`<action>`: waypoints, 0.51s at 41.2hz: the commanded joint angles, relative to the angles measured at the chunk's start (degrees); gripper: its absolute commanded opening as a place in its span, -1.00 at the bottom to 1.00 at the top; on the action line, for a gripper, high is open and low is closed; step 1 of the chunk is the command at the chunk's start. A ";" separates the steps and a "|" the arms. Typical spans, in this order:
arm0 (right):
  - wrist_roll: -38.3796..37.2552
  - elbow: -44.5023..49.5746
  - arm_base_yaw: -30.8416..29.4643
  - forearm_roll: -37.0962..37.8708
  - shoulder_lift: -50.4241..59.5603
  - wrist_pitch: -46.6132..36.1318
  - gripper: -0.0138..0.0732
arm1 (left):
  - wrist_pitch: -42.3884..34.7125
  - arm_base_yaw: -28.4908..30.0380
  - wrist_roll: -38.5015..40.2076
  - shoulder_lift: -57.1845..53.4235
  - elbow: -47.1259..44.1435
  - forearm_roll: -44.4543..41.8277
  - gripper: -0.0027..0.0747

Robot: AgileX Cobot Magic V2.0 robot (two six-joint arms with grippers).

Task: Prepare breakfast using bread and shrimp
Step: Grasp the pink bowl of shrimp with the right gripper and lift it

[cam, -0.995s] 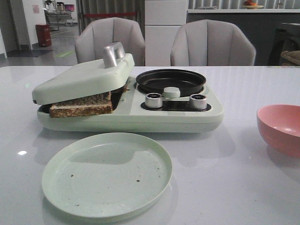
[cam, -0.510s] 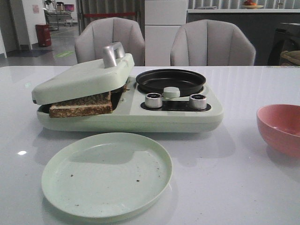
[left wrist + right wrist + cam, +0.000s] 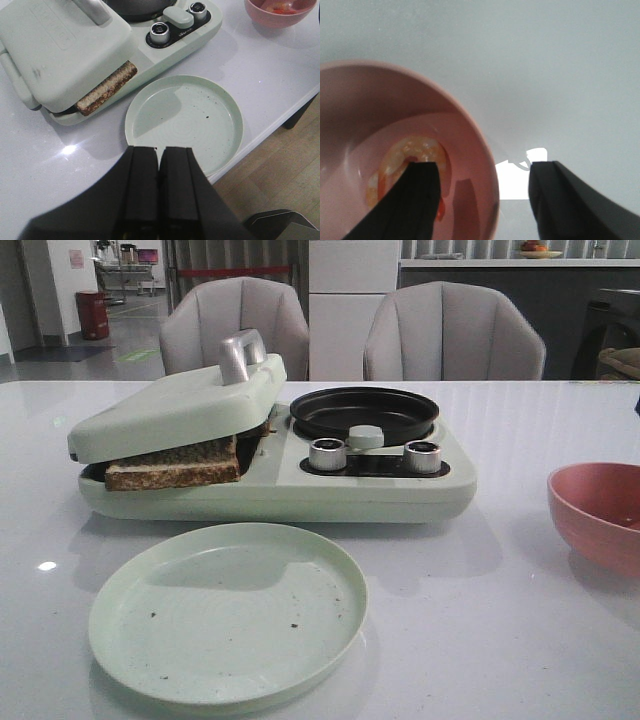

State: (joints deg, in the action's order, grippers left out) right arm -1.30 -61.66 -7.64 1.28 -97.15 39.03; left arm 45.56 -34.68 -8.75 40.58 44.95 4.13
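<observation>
The bread (image 3: 175, 465) lies in the pale green sandwich press, its brown crust edge (image 3: 107, 87) sticking out under the lid (image 3: 175, 405) that rests tilted on it. The shrimp (image 3: 405, 155), orange-pink and curled, sits in the bottom of the pink bowl (image 3: 470, 130) at the table's right side (image 3: 600, 515). My right gripper (image 3: 485, 167) is open and straddles the bowl's rim, one finger over the shrimp and the other outside the bowl. My left gripper (image 3: 159, 149) is shut and empty, hanging above the near edge of the green plate (image 3: 185, 117).
The empty green plate (image 3: 228, 612) lies in front of the breakfast maker (image 3: 300, 490). The maker's right half carries a black pan (image 3: 364, 412) and two silver knobs (image 3: 327, 454). Two grey chairs (image 3: 452, 335) stand behind the table. The table's edge (image 3: 280, 107) runs close beside the plate.
The pink bowl has kept the same shade in the front view. Bread, lid and plate have not moved.
</observation>
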 commanded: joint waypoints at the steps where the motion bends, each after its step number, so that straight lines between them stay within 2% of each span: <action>1: 0.41 -1.78 -0.30 -0.11 1.15 -3.98 0.40 | -4.11 -0.41 0.53 -0.13 1.44 0.45 -0.67; 21: 0.45 -1.78 -0.30 0.40 -1.65 -5.46 -0.49 | -4.22 -0.41 0.53 -0.13 1.44 0.45 -0.67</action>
State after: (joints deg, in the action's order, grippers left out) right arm -1.28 -61.99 -7.64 0.79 -101.12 35.18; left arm 45.56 -34.68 -8.75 40.58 44.95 4.13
